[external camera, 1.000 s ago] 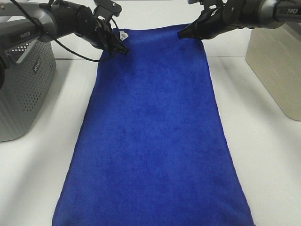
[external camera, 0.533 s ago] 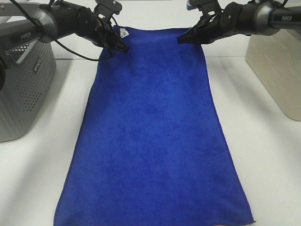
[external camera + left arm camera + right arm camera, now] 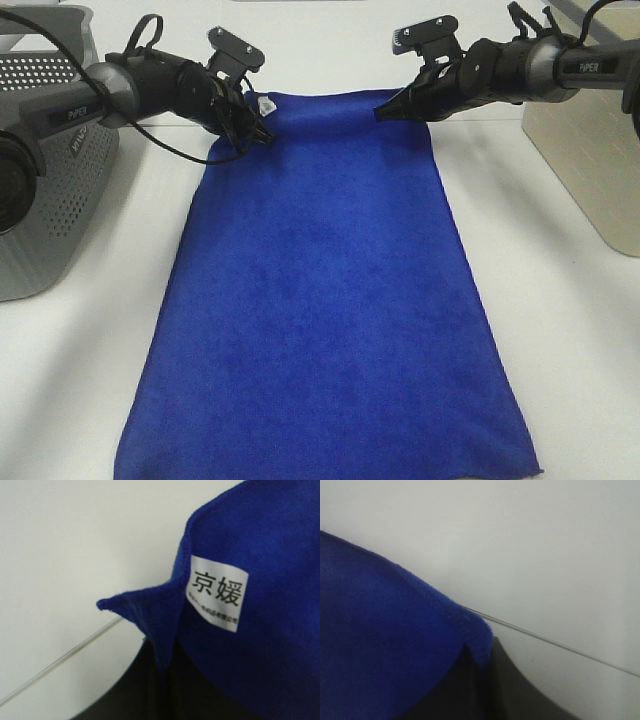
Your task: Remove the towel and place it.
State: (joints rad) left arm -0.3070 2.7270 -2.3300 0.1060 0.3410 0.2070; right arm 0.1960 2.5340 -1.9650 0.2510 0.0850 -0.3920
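The royal-blue towel (image 3: 325, 300) lies lengthwise on the white table, its near end at the front edge of the exterior high view. My left gripper (image 3: 262, 137) is shut on its far left corner, beside the small white tag (image 3: 265, 104). The left wrist view shows that corner (image 3: 150, 615) pinched between dark jaws, with the tag (image 3: 216, 593) close up. My right gripper (image 3: 383, 113) is shut on the far right corner, which is held a little above the table. The right wrist view shows that corner (image 3: 475, 635) clamped in the jaws.
A grey perforated bin (image 3: 45, 170) stands at the left edge of the table. A beige box (image 3: 585, 150) stands at the right. White table (image 3: 560, 330) lies bare on both sides of the towel.
Both grippers have come down and toward the camera with the towel's far corners. The far edge sits lower, and the near end has hardly moved.
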